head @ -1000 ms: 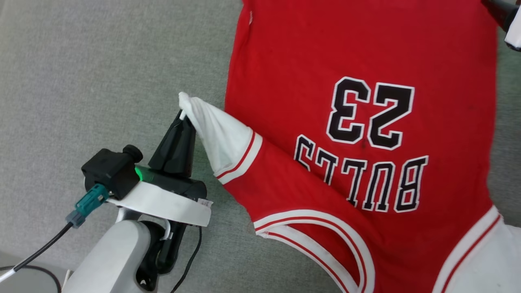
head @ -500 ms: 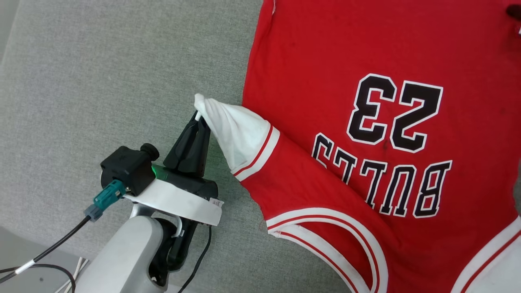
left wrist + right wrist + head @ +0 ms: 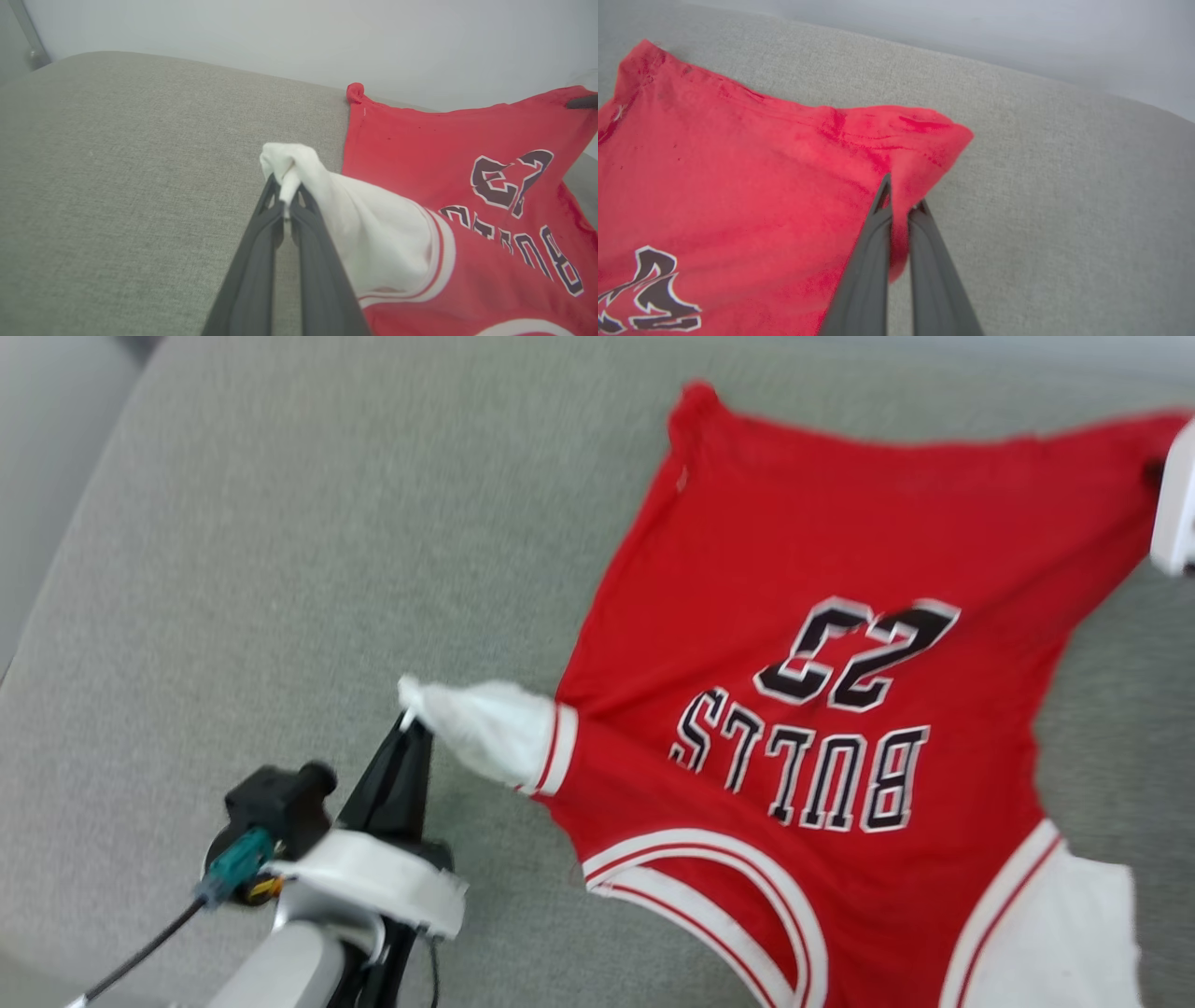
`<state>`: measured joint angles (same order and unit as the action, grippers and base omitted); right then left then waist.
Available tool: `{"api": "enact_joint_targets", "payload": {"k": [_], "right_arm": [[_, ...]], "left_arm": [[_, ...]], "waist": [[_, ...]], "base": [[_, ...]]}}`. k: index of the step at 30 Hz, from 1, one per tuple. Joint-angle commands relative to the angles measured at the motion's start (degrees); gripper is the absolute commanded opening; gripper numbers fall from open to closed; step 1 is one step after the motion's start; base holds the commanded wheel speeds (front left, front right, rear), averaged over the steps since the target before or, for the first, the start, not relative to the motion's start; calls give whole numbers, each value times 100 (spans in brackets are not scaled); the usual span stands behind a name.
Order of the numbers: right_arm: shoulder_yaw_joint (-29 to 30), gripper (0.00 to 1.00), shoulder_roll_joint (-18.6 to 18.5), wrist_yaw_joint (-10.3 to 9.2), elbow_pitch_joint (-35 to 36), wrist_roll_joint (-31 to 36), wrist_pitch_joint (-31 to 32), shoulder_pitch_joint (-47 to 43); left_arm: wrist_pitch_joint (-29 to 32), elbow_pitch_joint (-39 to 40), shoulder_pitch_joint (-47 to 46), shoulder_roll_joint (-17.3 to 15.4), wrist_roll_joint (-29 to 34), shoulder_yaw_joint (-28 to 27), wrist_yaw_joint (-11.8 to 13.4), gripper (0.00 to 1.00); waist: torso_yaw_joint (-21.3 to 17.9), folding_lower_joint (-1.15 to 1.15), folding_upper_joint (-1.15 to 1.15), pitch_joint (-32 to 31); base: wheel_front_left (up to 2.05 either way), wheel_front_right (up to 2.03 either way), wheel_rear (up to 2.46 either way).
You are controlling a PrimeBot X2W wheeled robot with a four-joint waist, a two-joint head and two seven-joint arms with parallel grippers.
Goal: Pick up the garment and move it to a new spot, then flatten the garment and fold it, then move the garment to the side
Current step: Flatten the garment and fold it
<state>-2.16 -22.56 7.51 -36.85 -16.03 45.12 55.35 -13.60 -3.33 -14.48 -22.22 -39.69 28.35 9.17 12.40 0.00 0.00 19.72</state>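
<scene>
So that the shirt (image 3: 822, 569) can seemingly be drawn flat, the left gripper (image 3: 286, 196) clamps its white sleeve (image 3: 364, 233) and the right gripper (image 3: 900, 205) its red hem corner (image 3: 934, 135), near the cushion (image 3: 280, 569)'s far edge.

"BULLS 23" on the garment (image 3: 812, 728)

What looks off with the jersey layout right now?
The garment lies skewed, not flat. The left gripper is shut on its white sleeve, bunched into a cone; the right gripper pinches a red hem corner, puckering it. The other hem corner is rolled into a knob.
</scene>
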Motion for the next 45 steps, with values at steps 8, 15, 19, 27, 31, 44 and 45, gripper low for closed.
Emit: {"api": "enact_joint_targets", "payload": {"k": [8, 15, 19, 27, 31, 44, 45], "right_arm": [[-226, 0, -525, -4, 1523, -702, 380, -2559], [511, 0, -363, -3, 3009, -867, 1088, -5342], [911, 1, 212, -3, 3498, -800, 1420, -6460], [1317, 100, 789, -3, 4044, -531, 390, -6462], [1456, 100, 850, -3, 3992, -528, -890, -5922], [18, 100, 383, -3, 2748, -995, -1216, -3514], [-162, 100, 325, -3, 2668, -1035, -1004, -3341]], "left_arm": [[155, 220, 1051, -331, -180, -220, 531, 0], [334, 576, 1651, -533, -269, -303, 885, 0], [412, 713, 1786, -571, -287, -292, 962, 0], [529, 865, 1720, -627, -231, -207, 985, 0], [566, 945, 1574, -668, -186, -200, 964, 0], [502, 1150, 715, -615, 13, -172, 753, 0], [491, 1147, 644, -595, 26, -160, 724, 0]], "waist": [[-820, 0, 0, -1534], [-1153, 0, 0, -1913], [-1269, 0, 0, -1939], [-1357, 0, 0, -1852], [-1295, 0, 0, -1674], [-847, 0, 0, -579], [-807, 0, 0, -513]], "base": [[0, 0, 0], [0, 0, 0], [0, 0, 0], [0, 0, 0], [0, 0, 0], [0, 0, 0], [0, 0, 0]]}}
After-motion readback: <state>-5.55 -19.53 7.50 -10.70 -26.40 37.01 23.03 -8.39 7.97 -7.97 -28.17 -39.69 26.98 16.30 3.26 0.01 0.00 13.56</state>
